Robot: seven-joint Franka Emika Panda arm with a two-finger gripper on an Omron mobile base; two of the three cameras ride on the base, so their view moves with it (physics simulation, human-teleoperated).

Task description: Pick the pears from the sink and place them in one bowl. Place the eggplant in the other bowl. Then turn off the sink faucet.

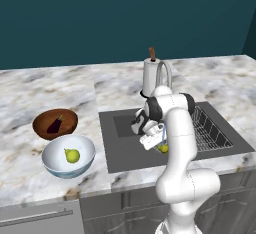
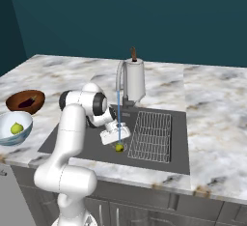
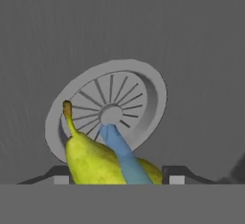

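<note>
The pear (image 3: pixel 93 163) in the sink is cut off below, and whether the jaws touch it is unclear.

Down in the sink (image 1: pixel 127 153) the gripper (image 3: pixel 117 179) sits low over the round drain (image 3: pixel 111 115), its two finger tips standing on either side of a pear (image 3: pixel 91 158) that fills the gap between them. A thin blue stream of water (image 2: pixel 118 111) falls from the faucet (image 2: pixel 119 77) straight past the hand onto the drain. To the arm's right the wire rack (image 2: pixel 152 135) takes up that side of the basin. Behind the faucet stands a white cylinder with a brown top (image 2: pixel 134 77). The basin floor on the arm's left lies bare. On the counter, the wooden bowl (image 1: pixel 42 123) and the white bowl (image 1: pixel 57 165) touch each other
</note>
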